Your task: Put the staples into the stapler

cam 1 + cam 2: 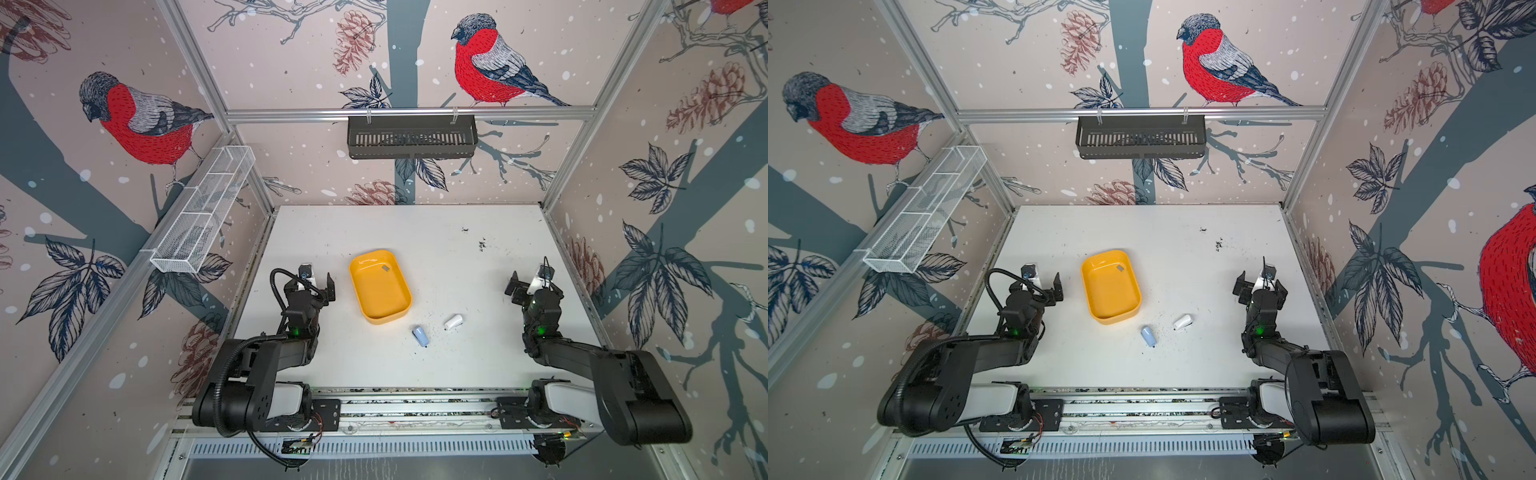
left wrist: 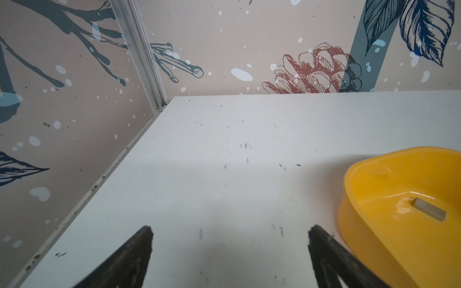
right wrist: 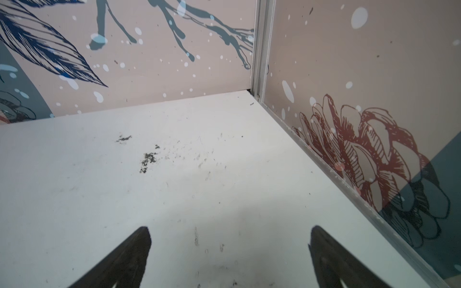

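Observation:
A short grey strip of staples [image 1: 385, 268] [image 1: 1121, 268] [image 2: 429, 212] lies inside the yellow tray [image 1: 380, 301] [image 1: 1113, 299] [image 2: 361, 224], near its far end. Two little staplers lie on the white table in front of the tray: a pale blue stapler [image 1: 421, 336] [image 1: 1148, 336] and a white stapler [image 1: 453, 321] [image 1: 1182, 321]. My left gripper [image 1: 318, 282] [image 1: 1044, 282] [image 2: 230, 232] hovers open just left of the tray, nothing between its fingers. My right gripper [image 1: 532, 282] [image 1: 1260, 284] [image 3: 230, 232] stands open and empty near the right wall, well apart from the staplers.
Dark specks [image 1: 482, 244] [image 3: 148, 159] dot the table at the back right and around the staplers. A black basket [image 1: 411, 137] hangs on the back wall, a white wire basket [image 1: 203, 208] on the left wall. The arm rail [image 1: 415, 405] runs along the front edge.

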{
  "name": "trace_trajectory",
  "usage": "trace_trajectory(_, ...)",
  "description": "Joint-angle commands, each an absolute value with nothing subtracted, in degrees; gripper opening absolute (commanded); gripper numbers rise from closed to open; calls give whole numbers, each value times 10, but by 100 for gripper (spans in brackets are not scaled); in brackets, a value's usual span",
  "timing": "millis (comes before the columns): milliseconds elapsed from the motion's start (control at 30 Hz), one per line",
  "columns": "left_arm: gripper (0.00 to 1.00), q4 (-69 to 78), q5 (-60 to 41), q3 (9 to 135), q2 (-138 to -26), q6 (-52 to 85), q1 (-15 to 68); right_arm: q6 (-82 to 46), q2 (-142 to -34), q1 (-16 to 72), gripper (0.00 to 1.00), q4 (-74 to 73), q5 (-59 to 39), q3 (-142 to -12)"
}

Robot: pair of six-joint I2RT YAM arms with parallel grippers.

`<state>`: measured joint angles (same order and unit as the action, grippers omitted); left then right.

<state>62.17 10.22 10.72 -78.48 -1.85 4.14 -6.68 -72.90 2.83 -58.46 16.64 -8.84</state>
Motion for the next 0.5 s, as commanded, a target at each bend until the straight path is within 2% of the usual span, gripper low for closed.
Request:
trace_trajectory(0, 96, 715, 56, 106, -816, -3, 22, -50, -758, 26, 100, -697, 134, -80)
trace_trajectory(133, 97, 790, 51, 90, -867, 10, 11, -45, -816, 25, 100, -738, 128, -86)
trace_trajectory(267, 97, 673, 38, 150, -863, 4, 10, -32, -876, 28, 100, -797, 111, -92)
trace_trajectory(367, 97, 652, 44, 160, -866, 8, 10, -36, -857, 20, 99, -690, 88, -129)
trace_trajectory(467, 97, 652, 44, 158, -864, 7, 10, -41, -858, 13, 99, -681, 83, -135)
